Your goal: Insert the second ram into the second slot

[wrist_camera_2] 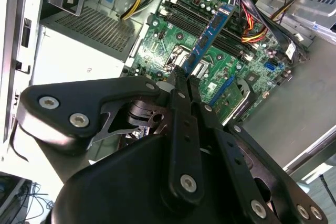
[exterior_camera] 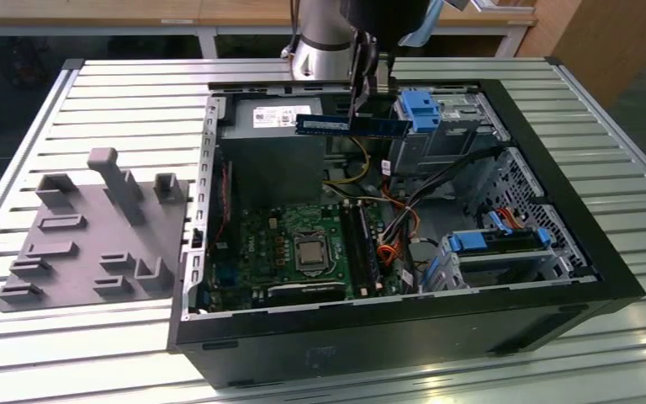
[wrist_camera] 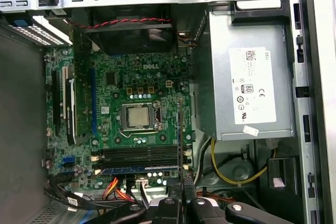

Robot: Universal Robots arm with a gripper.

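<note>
My gripper [exterior_camera: 370,116] is shut on the second ram [exterior_camera: 340,126], a thin blue stick held level and on edge above the far part of the open computer case [exterior_camera: 413,328]. In the second wrist view the fingers [wrist_camera_2: 185,85] clamp the middle of the ram [wrist_camera_2: 210,32], which points out over the motherboard. The first wrist view shows the ram [wrist_camera: 180,135] edge-on as a thin line above the board, with the gripper [wrist_camera: 184,195] behind it. The memory slots [wrist_camera: 139,155] [exterior_camera: 359,244] lie beside the processor socket [wrist_camera: 137,116]. A blue strip [wrist_camera: 139,171] sits along one of them. Which is the second slot I cannot tell.
The power supply [wrist_camera: 252,77] fills the case's far corner, with yellow and orange cables [wrist_camera: 226,174] beside it. Blue drive-bay clips [exterior_camera: 419,109] [exterior_camera: 491,240] stand at the exterior view's right. A grey fixture plate [exterior_camera: 87,244] lies on the slatted table [exterior_camera: 132,93] to the left.
</note>
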